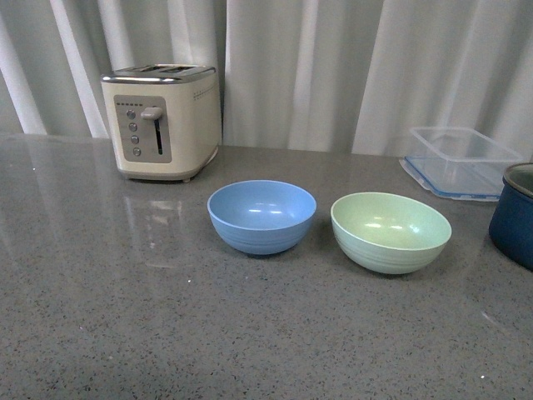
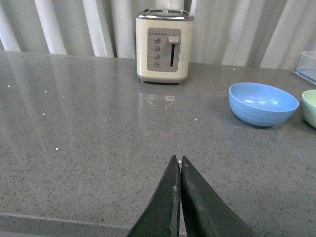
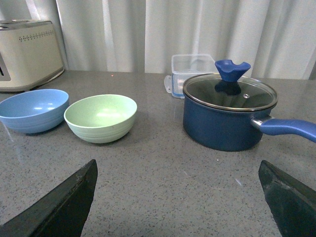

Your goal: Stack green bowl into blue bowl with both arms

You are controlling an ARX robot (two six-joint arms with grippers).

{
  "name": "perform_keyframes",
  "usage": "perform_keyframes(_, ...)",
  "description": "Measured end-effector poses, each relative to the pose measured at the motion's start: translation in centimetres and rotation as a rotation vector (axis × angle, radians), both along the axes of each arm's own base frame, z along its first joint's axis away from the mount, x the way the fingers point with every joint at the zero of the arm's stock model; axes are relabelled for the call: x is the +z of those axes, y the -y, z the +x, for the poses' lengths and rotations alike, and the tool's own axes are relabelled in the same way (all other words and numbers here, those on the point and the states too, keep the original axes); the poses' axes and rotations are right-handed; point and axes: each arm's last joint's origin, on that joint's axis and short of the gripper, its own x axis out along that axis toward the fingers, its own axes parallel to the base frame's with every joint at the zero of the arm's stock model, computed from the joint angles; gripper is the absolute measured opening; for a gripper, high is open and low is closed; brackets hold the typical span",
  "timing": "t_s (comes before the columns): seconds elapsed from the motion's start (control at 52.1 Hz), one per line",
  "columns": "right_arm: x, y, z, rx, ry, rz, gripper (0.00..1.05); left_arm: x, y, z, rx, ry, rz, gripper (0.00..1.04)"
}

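Observation:
The pale green bowl stands upright and empty on the grey counter, just right of the sky-blue bowl, a small gap between them. Neither arm shows in the front view. My left gripper is shut and empty, low over the counter near its front edge, well short of the blue bowl; the green bowl's rim shows at the frame's edge. My right gripper is open wide and empty, with the green bowl and blue bowl ahead of it.
A cream toaster stands at the back left. A clear lidded container sits at the back right. A dark blue pot with glass lid and long handle stands right of the green bowl, also at the front view's right edge.

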Motion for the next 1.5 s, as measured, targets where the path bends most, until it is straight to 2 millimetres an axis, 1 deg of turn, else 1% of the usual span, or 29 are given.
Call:
perform_keyframes(0.077, 0.0, 0.0, 0.0, 0.000, 0.000, 0.000, 0.95, 0.0, 0.0, 0.0, -0.001, -0.005, -0.001, 0.05)
perform_keyframes(0.134, 0.0, 0.0, 0.0, 0.000, 0.000, 0.000, 0.95, 0.0, 0.0, 0.0, -0.001, -0.005, 0.000, 0.15)
perform_keyframes(0.153, 0.0, 0.0, 0.0, 0.000, 0.000, 0.000, 0.95, 0.0, 0.0, 0.0, -0.001, -0.005, 0.000, 0.17)
perform_keyframes(0.192, 0.0, 0.0, 0.0, 0.000, 0.000, 0.000, 0.95, 0.0, 0.0, 0.0, -0.001, -0.005, 0.000, 0.26)
perform_keyframes(0.269, 0.0, 0.0, 0.0, 0.000, 0.000, 0.000, 0.95, 0.0, 0.0, 0.0, -0.001, -0.005, 0.000, 0.36)
perform_keyframes(0.307, 0.0, 0.0, 0.0, 0.000, 0.000, 0.000, 0.95, 0.0, 0.0, 0.0, -0.001, -0.005, 0.000, 0.44)
perform_keyframes(0.326, 0.0, 0.0, 0.0, 0.000, 0.000, 0.000, 0.95, 0.0, 0.0, 0.0, -0.001, -0.005, 0.000, 0.45)
perform_keyframes(0.422, 0.0, 0.0, 0.0, 0.000, 0.000, 0.000, 0.95, 0.0, 0.0, 0.0, -0.001, -0.005, 0.000, 0.68)
perform_keyframes(0.499, 0.3, -0.1, 0.2, 0.000, 0.019, -0.039, 0.95, 0.0, 0.0, 0.0, -0.001, -0.005, 0.000, 0.83)
perform_keyframes(0.537, 1.1, -0.2, 0.6, 0.015, 0.043, -0.059, 0.95, 0.0, 0.0, 0.0, -0.001, -0.005, 0.000, 0.92)
perform_keyframes(0.556, 1.9, -0.4, 1.0, 0.034, 0.056, -0.062, 0.95, 0.0, 0.0, 0.0, -0.001, -0.005, 0.000, 0.97)
perform_keyframes(0.575, 2.6, -0.5, 1.4, 0.054, 0.064, -0.061, 0.95, 0.0, 0.0, 0.0, -0.001, -0.004, 0.001, 1.00)
perform_keyframes(0.614, 4.6, -0.8, 2.7, 0.102, 0.048, -0.042, 0.95, 0.0, 0.0, 0.0, -0.001, -0.005, 0.002, 0.98)
perform_keyframes(0.652, 6.0, -0.9, 4.3, 0.138, -0.018, 0.012, 0.95, 0.0, 0.0, 0.0, -0.001, -0.005, 0.002, 0.98)
perform_keyframes(0.691, 6.9, -1.1, 6.3, 0.176, -0.116, 0.083, 0.95, 0.0, 0.0, 0.0, -0.001, -0.004, 0.002, 0.98)
perform_keyframes(0.748, 7.6, -1.5, 9.4, 0.219, -0.253, 0.201, 0.95, 0.0, 0.0, 0.0, 0.000, -0.004, 0.002, 0.98)
perform_keyframes(0.767, 7.6, -1.7, 11.0, 0.219, -0.320, 0.251, 0.95, 0.0, 0.0, 0.0, -0.001, -0.004, 0.002, 0.98)
perform_keyframes(0.825, 7.2, -2.2, 14.1, 0.208, -0.429, 0.319, 0.95, 0.0, 0.0, 0.0, -0.001, -0.004, 0.002, 0.98)
perform_keyframes(0.844, 6.9, -2.5, 15.6, 0.192, -0.476, 0.349, 0.95, 0.0, 0.0, 0.0, -0.001, -0.004, 0.002, 0.98)
perform_keyframes(0.882, 6.5, -2.7, 17.3, 0.169, -0.515, 0.374, 0.95, 0.0, 0.0, 0.0, -0.001, -0.004, 0.002, 0.98)
perform_keyframes(0.902, 6.5, -2.8, 17.6, 0.167, -0.520, 0.377, 0.95, 0.0, 0.0, 0.0, -0.001, -0.004, 0.002, 0.98)
perform_keyframes(0.94, 6.2, -3.0, 19.2, 0.146, -0.550, 0.391, 0.95, 0.0, 0.0, 0.0, -0.001, -0.004, 0.002, 0.98)
perform_keyframes(1.017, 5.5, -3.3, 21.5, 0.106, -0.590, 0.401, 0.95, 0.0, 0.0, 0.0, -0.001, -0.004, 0.002, 0.98)
perform_keyframes(1.113, 4.0, -3.6, 24.8, 0.055, -0.658, 0.409, 0.95, 0.0, 0.0, 0.0, -0.001, -0.004, 0.002, 0.98)
perform_keyframes(1.324, 1.6, -3.8, 28.4, -0.034, -0.724, 0.390, 0.95, 0.0, 0.0, 0.0, -0.001, -0.004, 0.002, 0.98)
perform_keyframes(1.4, 1.0, -3.7, 29.3, -0.065, -0.731, 0.380, 0.95, 0.0, 0.0, 0.0, 0.000, -0.004, 0.002, 0.98)
perform_keyframes(1.496, 0.5, -3.7, 29.8, -0.087, -0.742, 0.371, 0.94, 0.0, 0.0, 0.0, -0.001, -0.004, 0.002, 0.98)
